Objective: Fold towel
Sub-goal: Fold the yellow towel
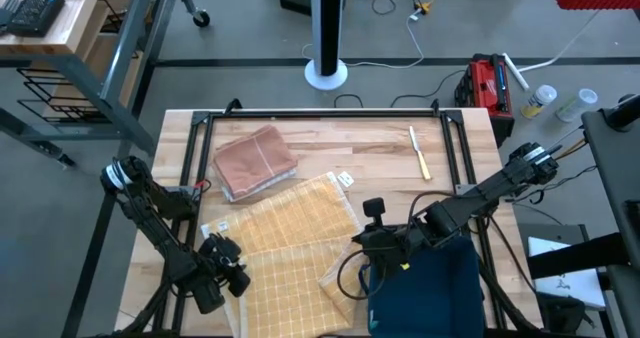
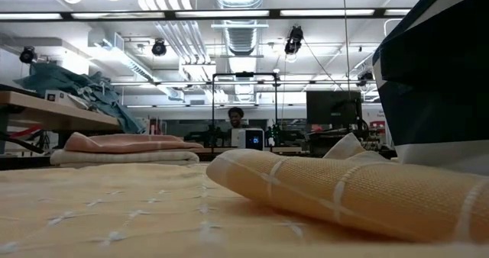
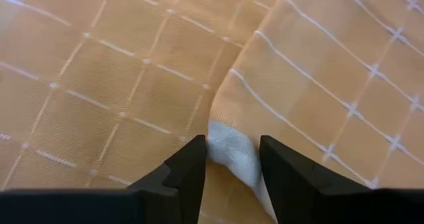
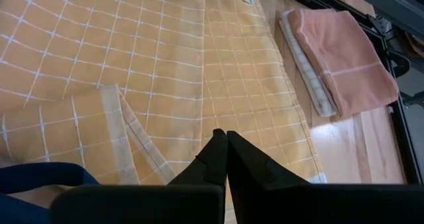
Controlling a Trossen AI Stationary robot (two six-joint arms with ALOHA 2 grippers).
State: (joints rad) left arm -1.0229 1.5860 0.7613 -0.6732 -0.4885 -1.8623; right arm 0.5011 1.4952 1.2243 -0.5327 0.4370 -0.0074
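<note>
The yellow checked towel lies spread on the wooden table, with its right part turned over in a thick fold. My left gripper points down at the towel's near left part. Its fingers stand open on either side of a raised pale hem. My right gripper is shut with nothing in it and hangs above the towel's right side. My left gripper has the towel's pale raised hem between its two fingers, coming at it from above and slanting down. The hem fills almost the whole gap, but I cannot tell whether the fingers touch it. The towel lies flat on the table around it.
A folded pink towel lies at the far left of the table. A dark blue bin stands under my right arm at the near right. A small pale stick lies at the far right. A black frame borders the work area.
</note>
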